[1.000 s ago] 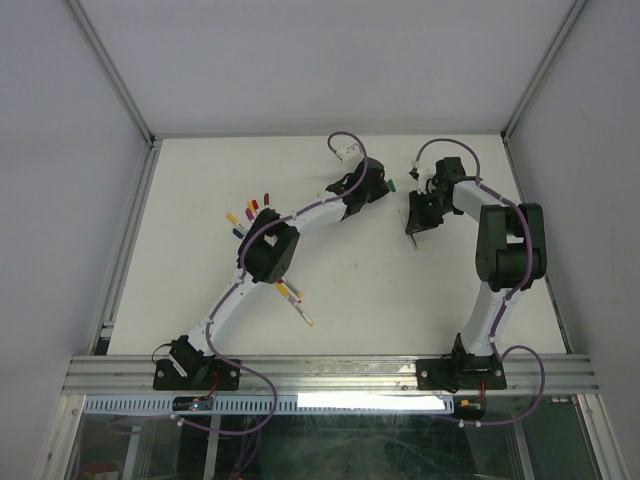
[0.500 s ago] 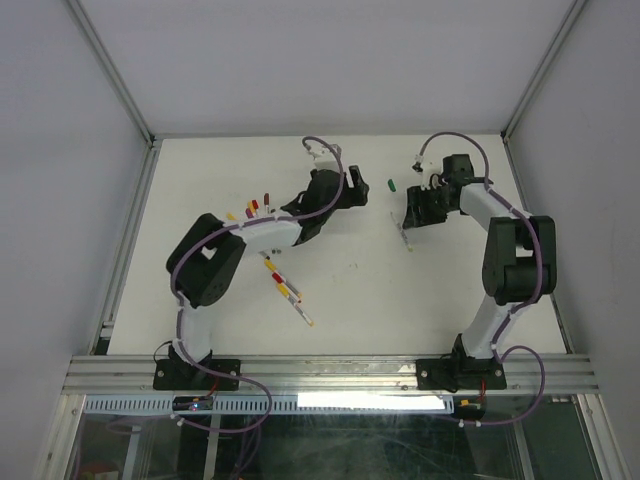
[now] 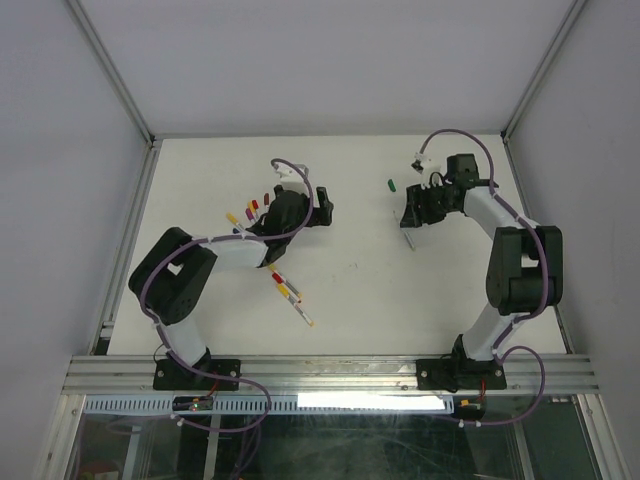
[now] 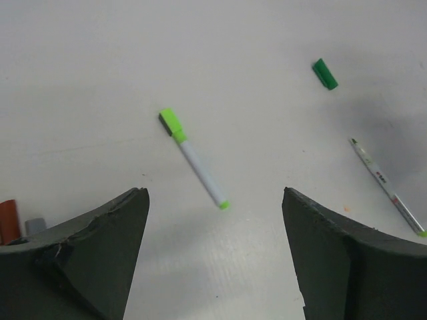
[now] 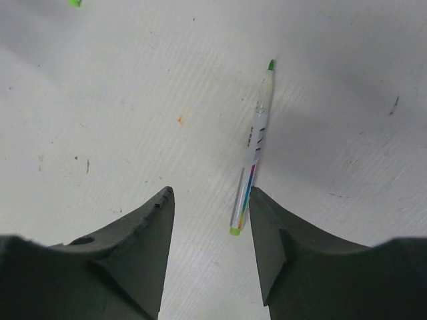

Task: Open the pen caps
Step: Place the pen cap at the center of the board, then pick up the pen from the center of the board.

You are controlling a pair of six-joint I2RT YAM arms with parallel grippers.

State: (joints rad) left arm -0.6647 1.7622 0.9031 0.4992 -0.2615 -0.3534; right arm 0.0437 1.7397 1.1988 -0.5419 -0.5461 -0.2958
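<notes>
A dark green pen cap (image 3: 392, 184) (image 4: 325, 73) lies loose on the table between the two arms. My left gripper (image 3: 322, 207) (image 4: 213, 197) is open and holds nothing. Ahead of it lies a pen (image 4: 199, 170) with its light green cap (image 4: 171, 122) on. An uncapped pen barrel (image 5: 253, 157) (image 4: 387, 188) lies on the table below my right gripper. My right gripper (image 3: 409, 220) (image 5: 210, 193) is open too. Red and yellow caps (image 3: 252, 208) show beside the left arm.
More pens (image 3: 288, 291) lie in front of the left arm, one (image 3: 305, 317) nearer the front rail. A red cap (image 4: 8, 220) sits at the left wrist view's lower left edge. Walls (image 3: 120, 220) enclose the table on both sides.
Both grippers have opened. The left arm has pulled back to the left, away from the green cap. The right gripper has let the pen barrel down onto the table.
</notes>
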